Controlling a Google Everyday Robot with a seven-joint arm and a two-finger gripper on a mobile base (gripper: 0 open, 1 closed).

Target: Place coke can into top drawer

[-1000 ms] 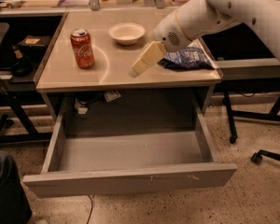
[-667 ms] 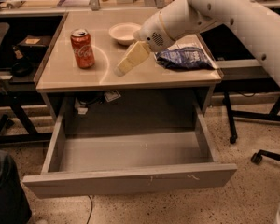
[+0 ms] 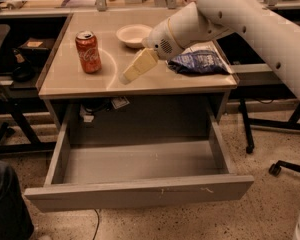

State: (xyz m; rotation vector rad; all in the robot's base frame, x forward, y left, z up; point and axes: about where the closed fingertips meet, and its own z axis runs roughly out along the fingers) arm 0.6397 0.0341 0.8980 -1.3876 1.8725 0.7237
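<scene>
- The robot's gripper [image 3: 129, 75] hung low over the desk [image 3: 75, 86], near the coke can [image 3: 88, 51] and to its right, without touching it. How far the claw was open could not be told.
- The can stood upright near the desk's left edge.
- The top drawer [image 3: 140, 191] sat pulled out below.
- A white bowl [image 3: 132, 35] and a blue bag [image 3: 197, 61] lay farther back.

White glossy arm [image 3: 250, 21], dark screw dots, round vent grille nr wrist; cream gripper [image 3: 128, 75] over desk [image 3: 80, 84].
</scene>
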